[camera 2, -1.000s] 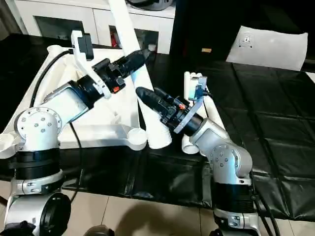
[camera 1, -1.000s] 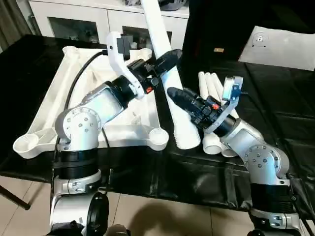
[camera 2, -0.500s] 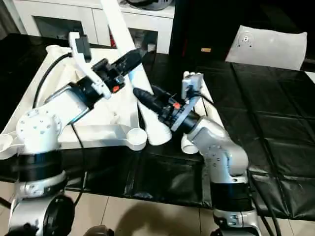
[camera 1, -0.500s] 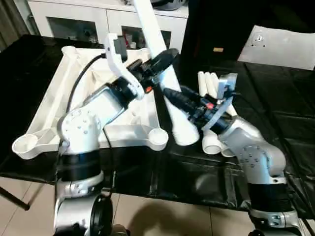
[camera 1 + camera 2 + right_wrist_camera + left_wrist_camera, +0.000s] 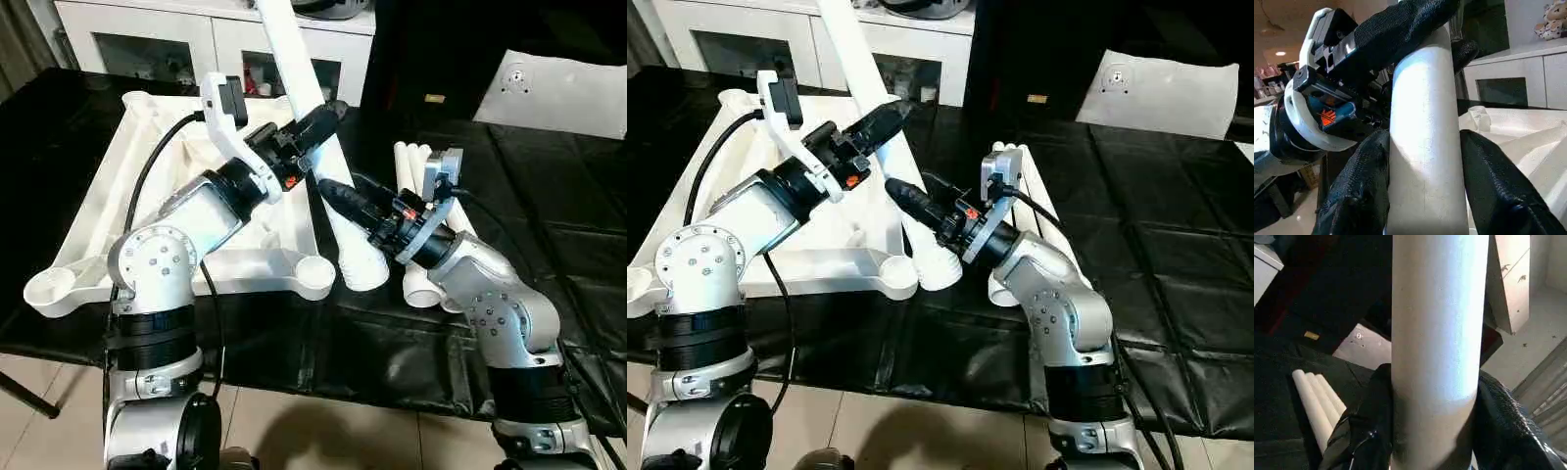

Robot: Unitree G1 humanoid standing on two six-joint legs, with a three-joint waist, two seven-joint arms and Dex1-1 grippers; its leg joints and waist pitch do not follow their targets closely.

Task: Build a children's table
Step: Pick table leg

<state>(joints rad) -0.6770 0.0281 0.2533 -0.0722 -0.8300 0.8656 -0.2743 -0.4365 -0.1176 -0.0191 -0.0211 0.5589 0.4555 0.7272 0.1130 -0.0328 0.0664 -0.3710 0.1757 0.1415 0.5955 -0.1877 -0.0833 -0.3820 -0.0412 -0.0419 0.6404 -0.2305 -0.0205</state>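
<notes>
The white tabletop [image 5: 98,196] lies upside down on the black table, ribs and round corner sockets facing up. One long white leg [image 5: 351,245] is held tilted, its wide lower end in the air above the black cloth just right of the near corner socket [image 5: 315,275]. My left gripper [image 5: 323,116] is shut on the leg high up, with a black finger on each side of the tube [image 5: 1437,333]. My right gripper [image 5: 338,191] is shut on the same leg [image 5: 1425,147] lower down, just under the left one. Three more legs [image 5: 419,164] lie side by side to the right.
A white cabinet with glass doors [image 5: 196,44] stands behind the table. A flat white sheet with a small hole [image 5: 563,93] lies at the back right. Black cloth covers the table, whose front edge runs just below the tabletop and the leg ends.
My left gripper has closed onto the leg. The leg's lower end has shifted a little left toward the near corner socket, and my right arm has moved left with it.
</notes>
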